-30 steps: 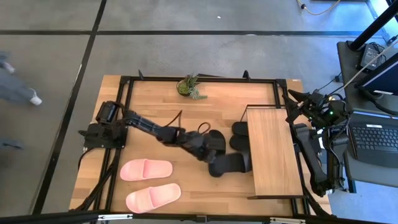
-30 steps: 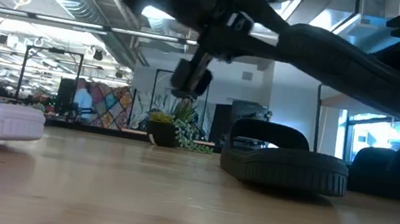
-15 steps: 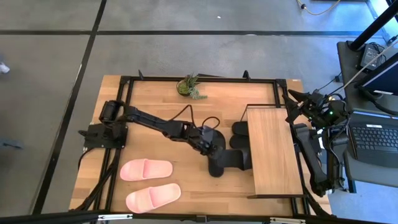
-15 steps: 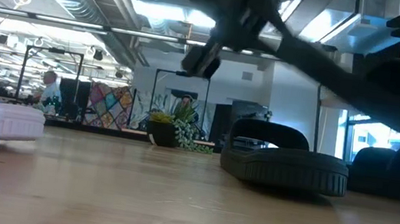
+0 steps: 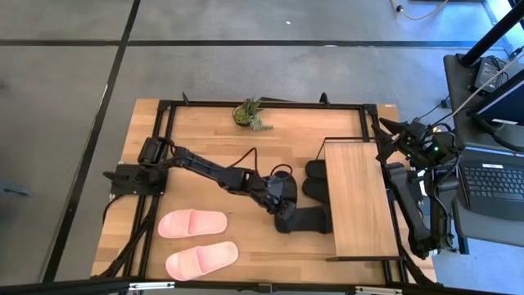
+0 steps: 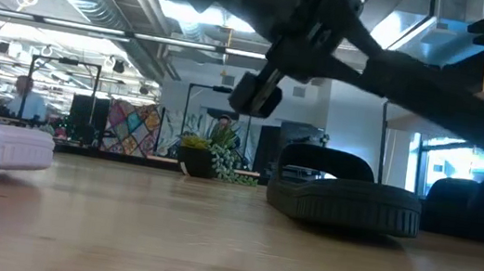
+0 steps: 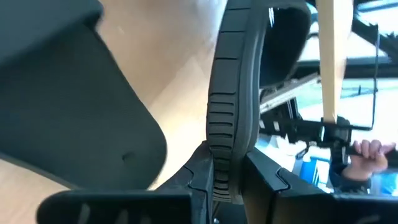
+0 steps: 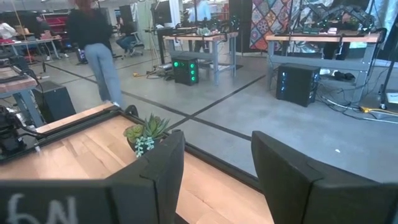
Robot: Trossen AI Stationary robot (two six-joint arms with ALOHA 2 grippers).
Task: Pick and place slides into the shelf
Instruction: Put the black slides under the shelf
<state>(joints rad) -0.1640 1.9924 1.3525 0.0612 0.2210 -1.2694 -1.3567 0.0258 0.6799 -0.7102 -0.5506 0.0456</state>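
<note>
Left wrist view shows my left gripper (image 7: 225,180) clamped on the edge of a black slide (image 7: 231,106), its sole standing on edge between my fingers (image 7: 202,171). A second ago I was already holding the slide near the middle of the tabletop (image 5: 205,131) — since then I have only nudged it slightly toward the shelf (image 5: 356,197), which lies along the tabletop's right edge. Other black slides (image 5: 315,176) sit tucked against the shelf's left side; two pink slides (image 5: 196,242) wait near the front-left corner. My right gripper (image 8: 214,180) hangs parted beyond the shelf, holding nothing. I judge sliding it under the board comes next.
</note>
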